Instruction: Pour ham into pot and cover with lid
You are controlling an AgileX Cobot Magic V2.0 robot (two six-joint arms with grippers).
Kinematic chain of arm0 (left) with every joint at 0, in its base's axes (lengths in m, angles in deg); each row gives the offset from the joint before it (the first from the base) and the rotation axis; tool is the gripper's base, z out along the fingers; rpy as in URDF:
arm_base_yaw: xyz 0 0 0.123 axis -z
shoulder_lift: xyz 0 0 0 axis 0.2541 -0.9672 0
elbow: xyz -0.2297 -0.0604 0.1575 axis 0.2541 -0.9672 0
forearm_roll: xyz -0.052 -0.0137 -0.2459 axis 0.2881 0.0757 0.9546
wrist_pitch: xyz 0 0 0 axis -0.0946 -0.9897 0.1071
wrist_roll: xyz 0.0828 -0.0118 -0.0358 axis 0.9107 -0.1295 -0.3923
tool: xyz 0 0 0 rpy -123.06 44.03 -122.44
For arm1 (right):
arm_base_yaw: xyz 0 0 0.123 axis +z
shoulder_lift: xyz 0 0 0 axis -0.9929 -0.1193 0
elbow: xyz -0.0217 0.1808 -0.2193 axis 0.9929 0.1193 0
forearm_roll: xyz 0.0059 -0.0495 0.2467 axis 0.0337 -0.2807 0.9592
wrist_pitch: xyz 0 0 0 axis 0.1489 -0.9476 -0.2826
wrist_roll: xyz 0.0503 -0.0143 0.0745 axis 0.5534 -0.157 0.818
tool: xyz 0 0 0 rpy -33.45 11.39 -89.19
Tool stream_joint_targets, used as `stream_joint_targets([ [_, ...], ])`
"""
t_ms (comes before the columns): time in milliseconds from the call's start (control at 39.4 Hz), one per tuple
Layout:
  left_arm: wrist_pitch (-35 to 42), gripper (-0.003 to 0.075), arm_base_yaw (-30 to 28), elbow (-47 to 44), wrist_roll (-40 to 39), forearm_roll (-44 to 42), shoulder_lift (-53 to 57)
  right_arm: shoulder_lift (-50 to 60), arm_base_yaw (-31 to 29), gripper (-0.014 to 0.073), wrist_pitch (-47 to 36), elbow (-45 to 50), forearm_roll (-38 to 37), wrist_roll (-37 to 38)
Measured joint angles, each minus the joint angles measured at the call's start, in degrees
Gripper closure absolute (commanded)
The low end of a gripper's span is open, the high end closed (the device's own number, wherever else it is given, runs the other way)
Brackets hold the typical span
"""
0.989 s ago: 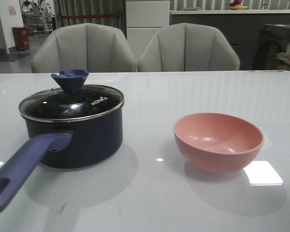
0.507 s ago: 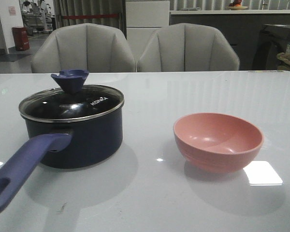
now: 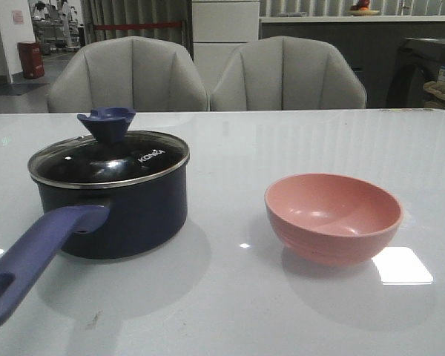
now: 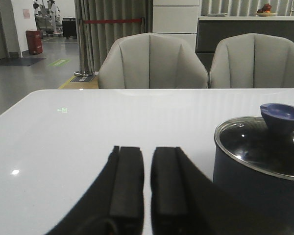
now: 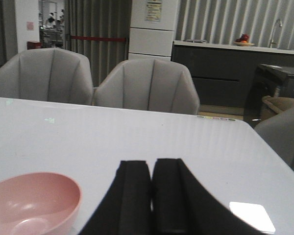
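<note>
The dark navy pot [image 3: 126, 215] stands at the left of the white table, its blue-purple handle [image 3: 37, 252] reaching toward the front edge. The glass lid [image 3: 111, 159] with the navy knob [image 3: 106, 122] sits on the pot. No ham shows; the pink bowl [image 3: 332, 215] at the right looks empty inside. Neither gripper appears in the front view. In the left wrist view my left gripper [image 4: 147, 152] is shut with only a slim gap and holds nothing, with the pot [image 4: 250, 181] and the lid [image 4: 264, 147] beside it. My right gripper [image 5: 152, 164] is shut and empty, the bowl [image 5: 32, 203] close by.
Two grey chairs [image 3: 208, 74] stand behind the table's far edge. A bright patch of reflected light [image 3: 402, 265] lies on the tabletop to the right of the bowl. A dark counter [image 3: 334, 37] runs along the back of the room.
</note>
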Motion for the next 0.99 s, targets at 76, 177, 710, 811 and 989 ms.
stream_joint_targets([
  [76, 0.1, 0.0577, 0.0, 0.0, 0.0, 0.0, 0.0, 0.1, -0.9, 0.0441, 1.4, 0.0, -1.6, 1.9],
  [177, 0.1, 0.0577, 0.0, 0.0, 0.0, 0.0, 0.0, 0.1, -1.0, 0.0441, 2.3, 0.0, -3.6, 4.0],
  [710, 0.1, 0.0577, 0.0, 0.0, 0.0, 0.0, 0.0, 0.1, -1.0, 0.0441, 3.8, 0.0, -4.5, 5.1],
  [811, 0.1, 0.0577, 0.0, 0.0, -0.1, 0.0, 0.0, 0.1, -1.0, 0.0441, 3.8, 0.0, -4.5, 5.1],
  [989, 0.1, 0.0577, 0.0, 0.0, -0.1, 0.0, 0.0, 0.1, -1.0, 0.0441, 3.8, 0.0, -4.5, 5.1],
])
